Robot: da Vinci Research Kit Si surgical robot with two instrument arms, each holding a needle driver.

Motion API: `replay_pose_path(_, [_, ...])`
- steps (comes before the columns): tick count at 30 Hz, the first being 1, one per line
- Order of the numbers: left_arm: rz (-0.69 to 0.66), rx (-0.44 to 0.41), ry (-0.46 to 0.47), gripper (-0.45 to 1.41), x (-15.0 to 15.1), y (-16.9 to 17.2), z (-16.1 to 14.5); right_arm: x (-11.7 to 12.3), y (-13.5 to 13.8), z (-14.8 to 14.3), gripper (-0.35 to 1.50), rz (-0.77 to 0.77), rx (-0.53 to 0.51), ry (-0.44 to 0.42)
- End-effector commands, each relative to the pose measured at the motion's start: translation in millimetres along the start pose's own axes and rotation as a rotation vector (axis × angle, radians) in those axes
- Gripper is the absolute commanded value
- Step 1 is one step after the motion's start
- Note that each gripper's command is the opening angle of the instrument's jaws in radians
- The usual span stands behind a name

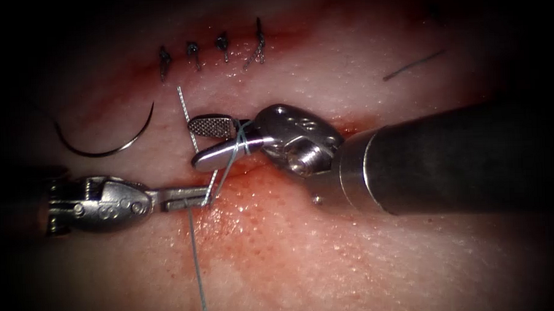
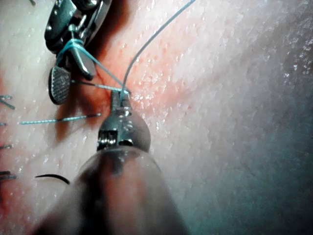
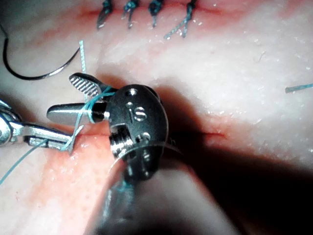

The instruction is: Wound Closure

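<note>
Between the two tools, right at the cut (image 1: 240, 169) in the tissue (image 1: 366, 257), the thread (image 1: 198, 269) is what matters. The left tool (image 1: 189, 198) comes in level from the left and has its jaws closed on the thread at their tip. The right tool (image 1: 210, 142) reaches in from the right with its jaws spread apart and holding nothing, though thread is wound around them near their base. From the left tool's grip one strand climbs to that winding, and a short free end (image 1: 183, 106) stands up just beyond the open jaws. The needle (image 1: 107, 140) lies loose on the tissue to the left, out of the flesh, nearer the left tool. Four finished stitches (image 1: 212, 53) sit in a row above. I can read no writing for certain.
</note>
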Motion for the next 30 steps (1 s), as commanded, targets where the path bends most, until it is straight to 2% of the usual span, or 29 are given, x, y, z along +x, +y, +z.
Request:
replay_pose_path(1, [-0.002,-0.005,-0.009,-0.45,-0.2,0.5,1.0,-0.4,0.1,0.5,0.98,0.019,-0.027,-0.024])
replay_pose_path(3, [-0.007,-0.008,-0.01,-0.45,-0.3,0.4,0.9,-0.5,0.1,0.6,0.98,0.051,-0.051,-0.044])
replay_pose_path(4, [-0.006,-0.007,-0.014,-0.45,-0.3,0.2,0.8,-0.8,0.1,0.7,0.96,0.133,-0.092,-0.064])
replay_pose_path(10, [-0.01,0.002,-0.019,-0.45,0.0,-0.4,0.4,-1.8,0.0,1.6,0.93,0.24,-0.166,-0.118])
replay_pose_path(14, [-0.013,0.011,-0.023,-0.45,0.1,-0.9,0.1,-2.0,0.1,2.1,0.93,0.247,-0.197,-0.138])
replay_pose_path(30, [-0.025,0.044,-0.038,-0.45,0.2,-3.5,-1.1,-1.5,0.5,5.1,0.93,0.249,-0.219,-0.103])
